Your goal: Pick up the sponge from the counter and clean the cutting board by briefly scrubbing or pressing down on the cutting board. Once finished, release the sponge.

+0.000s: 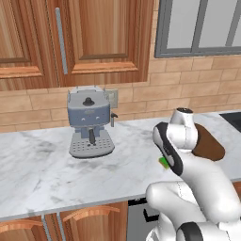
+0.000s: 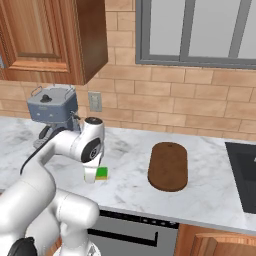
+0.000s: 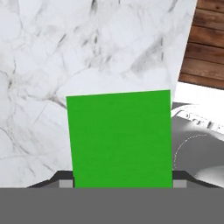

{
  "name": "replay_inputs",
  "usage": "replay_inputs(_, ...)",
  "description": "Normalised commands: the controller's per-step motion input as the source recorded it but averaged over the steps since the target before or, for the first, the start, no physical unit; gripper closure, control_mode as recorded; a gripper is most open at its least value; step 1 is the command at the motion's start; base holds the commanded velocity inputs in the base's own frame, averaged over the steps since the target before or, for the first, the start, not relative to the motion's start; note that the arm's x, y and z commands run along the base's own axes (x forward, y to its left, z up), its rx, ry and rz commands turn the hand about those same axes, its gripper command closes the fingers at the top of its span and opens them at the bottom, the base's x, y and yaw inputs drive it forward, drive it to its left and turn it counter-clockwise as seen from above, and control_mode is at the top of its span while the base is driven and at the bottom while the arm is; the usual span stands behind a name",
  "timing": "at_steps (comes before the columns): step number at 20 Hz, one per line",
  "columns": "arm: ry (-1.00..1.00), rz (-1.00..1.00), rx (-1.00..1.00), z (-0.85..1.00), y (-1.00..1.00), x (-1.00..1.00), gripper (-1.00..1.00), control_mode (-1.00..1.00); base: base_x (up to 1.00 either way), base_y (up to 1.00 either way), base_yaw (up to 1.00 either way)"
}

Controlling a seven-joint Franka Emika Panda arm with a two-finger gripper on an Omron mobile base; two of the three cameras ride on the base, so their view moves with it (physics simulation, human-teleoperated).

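The green sponge [image 3: 120, 138] sits between my two dark fingertips, which press on its left and right sides; my gripper [image 3: 122, 184] is shut on it. From the right base view the sponge [image 2: 102, 173] is low over the white marble counter [image 2: 130, 192], near its front edge, under my hand. I cannot tell whether it touches the counter. The dark brown oval cutting board [image 2: 168, 166] lies flat on the counter to the right of the sponge, apart from it. In the left base view the arm hides most of the sponge [image 1: 164, 163] and part of the board [image 1: 209, 145].
A grey coffee machine [image 1: 89, 124] stands at the back of the counter, left of my arm. A dark stovetop [image 2: 243, 175] lies at the right end. Wooden cabinets hang above the brick wall. The counter's front edge is close below the sponge.
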Motion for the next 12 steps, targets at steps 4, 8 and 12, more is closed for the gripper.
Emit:
replay_inputs(4,0.0,0.0,0.0,0.03,-0.13,-0.04,1.0,-1.0,0.0,0.0,0.0)
replay_inputs(8,0.0,0.0,0.0,0.02,-0.1,0.0,1.0,-1.0,0.0,0.0,0.0)
replay_inputs(12,0.0,0.0,0.01,0.03,-0.16,0.04,1.0,-1.0,0.0,0.0,0.0)
